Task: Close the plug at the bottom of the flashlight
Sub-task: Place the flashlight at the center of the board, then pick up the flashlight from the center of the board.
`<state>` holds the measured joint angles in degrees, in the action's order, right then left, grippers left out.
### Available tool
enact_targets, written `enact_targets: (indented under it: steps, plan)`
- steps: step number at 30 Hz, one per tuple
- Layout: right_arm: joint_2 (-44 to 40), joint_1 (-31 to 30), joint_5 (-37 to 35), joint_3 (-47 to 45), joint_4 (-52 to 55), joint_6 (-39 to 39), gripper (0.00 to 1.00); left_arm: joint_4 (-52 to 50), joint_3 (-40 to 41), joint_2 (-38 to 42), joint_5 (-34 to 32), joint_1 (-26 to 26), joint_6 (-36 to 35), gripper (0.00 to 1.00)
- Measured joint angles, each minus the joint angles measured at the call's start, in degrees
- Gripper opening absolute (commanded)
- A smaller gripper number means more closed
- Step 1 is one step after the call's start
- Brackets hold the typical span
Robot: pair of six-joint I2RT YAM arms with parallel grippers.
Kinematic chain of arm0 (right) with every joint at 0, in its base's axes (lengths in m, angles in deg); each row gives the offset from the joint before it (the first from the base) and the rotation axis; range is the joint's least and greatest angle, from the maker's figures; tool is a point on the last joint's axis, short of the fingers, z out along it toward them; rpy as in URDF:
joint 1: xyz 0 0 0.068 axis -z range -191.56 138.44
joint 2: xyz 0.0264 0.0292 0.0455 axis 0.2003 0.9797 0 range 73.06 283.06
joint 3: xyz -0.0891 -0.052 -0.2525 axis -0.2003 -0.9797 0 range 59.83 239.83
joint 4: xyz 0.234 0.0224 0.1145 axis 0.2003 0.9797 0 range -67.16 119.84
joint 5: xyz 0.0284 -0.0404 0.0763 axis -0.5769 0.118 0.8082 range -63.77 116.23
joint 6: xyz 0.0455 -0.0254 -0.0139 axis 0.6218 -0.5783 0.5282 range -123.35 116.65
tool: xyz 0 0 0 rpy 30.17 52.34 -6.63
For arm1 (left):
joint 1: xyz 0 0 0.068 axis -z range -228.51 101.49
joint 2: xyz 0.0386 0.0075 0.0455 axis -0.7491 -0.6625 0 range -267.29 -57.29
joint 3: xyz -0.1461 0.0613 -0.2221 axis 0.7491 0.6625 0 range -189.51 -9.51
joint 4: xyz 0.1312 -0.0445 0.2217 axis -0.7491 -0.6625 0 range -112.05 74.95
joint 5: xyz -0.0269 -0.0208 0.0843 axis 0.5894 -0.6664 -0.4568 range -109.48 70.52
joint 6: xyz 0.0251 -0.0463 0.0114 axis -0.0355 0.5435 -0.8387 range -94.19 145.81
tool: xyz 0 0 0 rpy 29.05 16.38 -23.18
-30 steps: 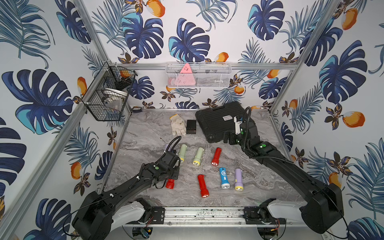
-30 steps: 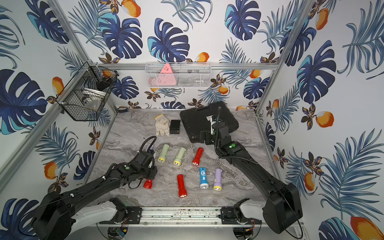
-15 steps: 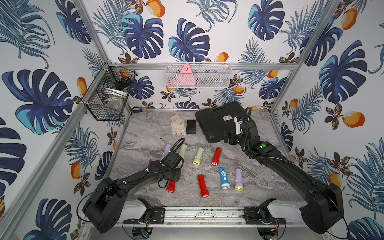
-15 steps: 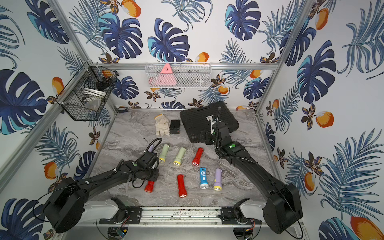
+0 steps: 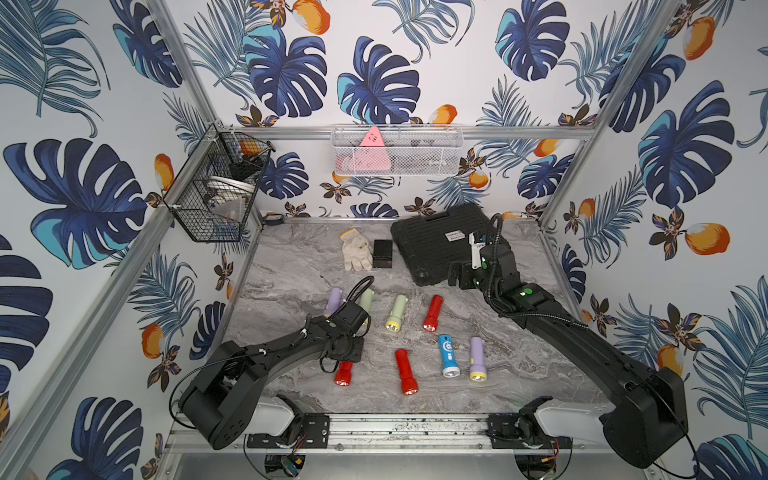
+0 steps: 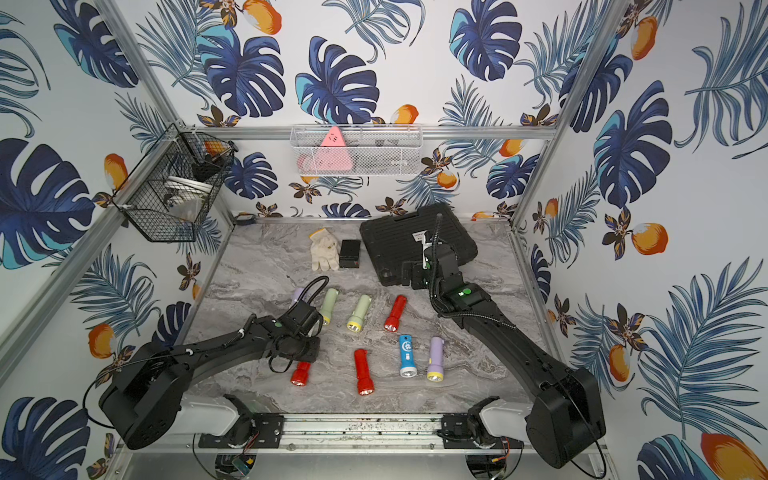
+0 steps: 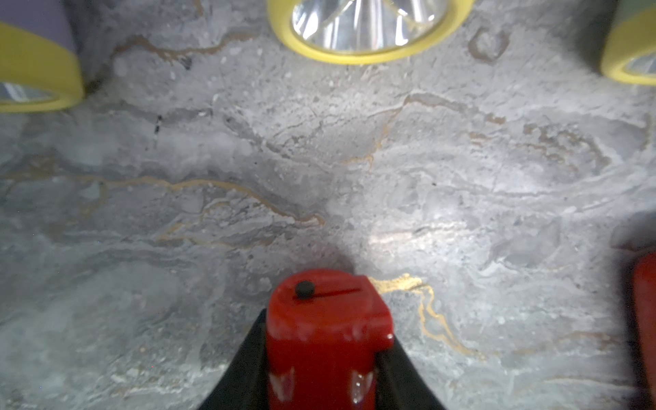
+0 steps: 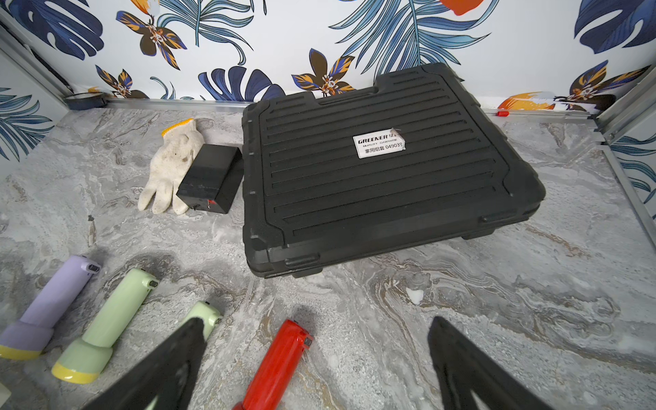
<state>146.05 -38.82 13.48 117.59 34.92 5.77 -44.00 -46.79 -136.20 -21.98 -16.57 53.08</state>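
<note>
Red plastic fills the bottom centre of the left wrist view: the red flashlight (image 7: 319,358) is pinched between the narrow-set black fingers (image 7: 245,369) of the left gripper (image 7: 324,330), with its tail face (image 7: 326,289) poking out past the fingertips. That face carries a small black nub and a thin slit. Whether the plug there is fully seated I cannot tell.

Take twelve o'clock as the back wall in both top views. The held flashlight (image 5: 343,372) then lies at about seven o'clock from the middle of the marble table (image 5: 519,365). Its long axis runs roughly twelve to six, with the lens toward six and the tail toward twelve, hidden under the wrist. The plug end therefore faces the yellow-rimmed lens of a green flashlight (image 7: 365,28) straight ahead.

The right gripper (image 8: 316,321) has its fingers spread wide and holds nothing. In a top view it (image 5: 461,275) hangs at the front edge of the black case (image 5: 436,241), near two o'clock from the held flashlight and well apart from it. By my reckoning, any push on the plug has to come along that long axis from the twelve o'clock side, so the free right arm has the longer reach.

The case label (image 8: 379,145) reads "GREENER", then "家用组套 049039"; the small line between is too fine to trust. The blue flashlight (image 5: 449,353) bears a white round emblem that I cannot read.
</note>
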Motion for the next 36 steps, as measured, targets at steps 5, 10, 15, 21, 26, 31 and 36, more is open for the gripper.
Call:
enact_targets:
  steps: [5, 10, 15, 21, 26, 31, 36]
  plan:
    - [-0.85, 0.00, 0.02, -0.46, -0.02, -0.17, 1.00, -2.03, -1.14, 0.33, -0.17, 0.00, 0.00, 0.66]
    - [-1.01, 0.00, 0.28, -0.52, -0.02, -0.17, 1.00, -4.63, -3.82, 2.69, -1.11, 0.00, 0.02, 0.68]
    - [-1.09, 0.00, 0.68, -0.52, -0.02, -0.17, 1.00, -7.58, -8.20, 4.92, -1.70, 0.00, 1.33, 0.71]
    - [-1.29, 0.02, -0.07, -1.31, -0.09, -0.15, 1.00, -8.24, -10.47, 8.63, -0.28, 2.64, 6.34, 0.70]
    - [-1.29, 0.35, -0.46, -1.46, -0.09, -0.15, 1.00, -7.45, -11.78, 7.87, -0.48, 11.19, 12.37, 0.70]
    - [-1.79, 0.48, -0.90, -1.55, -0.04, -0.15, 1.00, -5.57, -12.09, 3.89, -1.05, 17.46, 16.24, 0.71]
    - [-2.91, 0.66, -1.16, -1.95, -0.22, -0.15, 1.00, -2.73, -11.61, 0.94, -0.87, 19.85, 18.27, 0.83]
